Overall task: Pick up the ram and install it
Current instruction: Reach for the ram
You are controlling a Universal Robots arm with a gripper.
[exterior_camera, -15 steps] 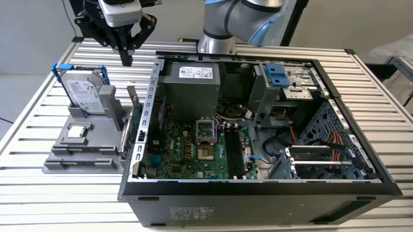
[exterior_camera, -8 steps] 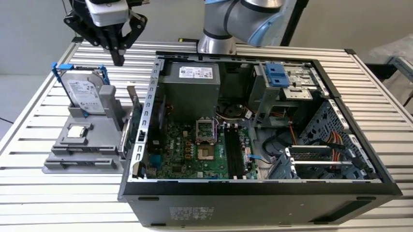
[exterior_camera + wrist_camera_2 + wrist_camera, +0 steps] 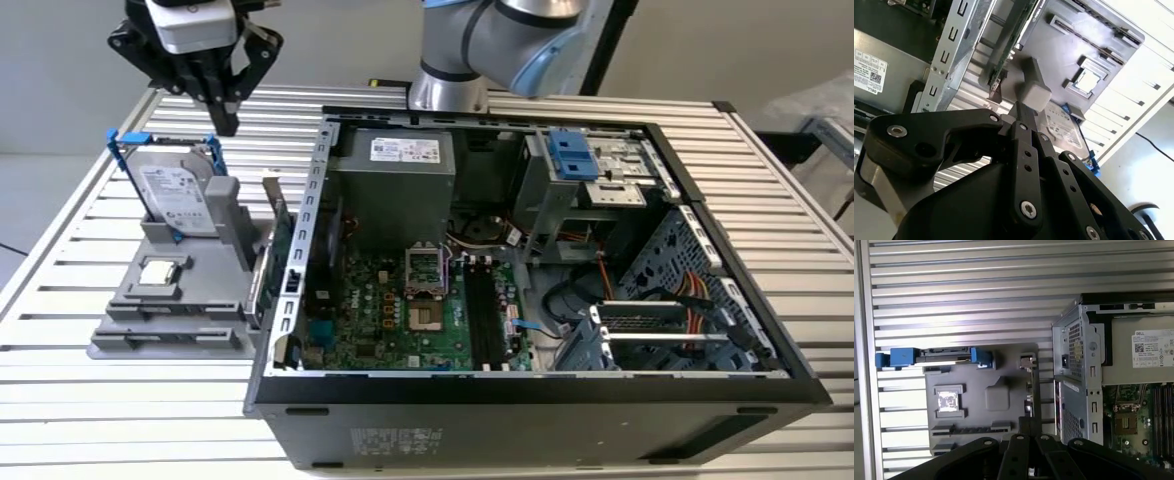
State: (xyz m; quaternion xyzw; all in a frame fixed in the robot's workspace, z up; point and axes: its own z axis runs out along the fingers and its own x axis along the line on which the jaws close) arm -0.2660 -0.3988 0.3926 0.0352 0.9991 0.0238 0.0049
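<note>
The hand [image 3: 224, 122] hangs at the exterior view's far left, its fingers [image 3: 1026, 117] pointing straight down, pressed together and holding nothing. The arm [image 3: 461, 50] stands upright at far centre

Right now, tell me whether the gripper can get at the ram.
Probably yes. The gripper hangs above the grey holder, and the ram sits in a low slot at the holder's front with nothing over its top. The computer case wall is off to one side, so there should be room for the fingers there.
</note>
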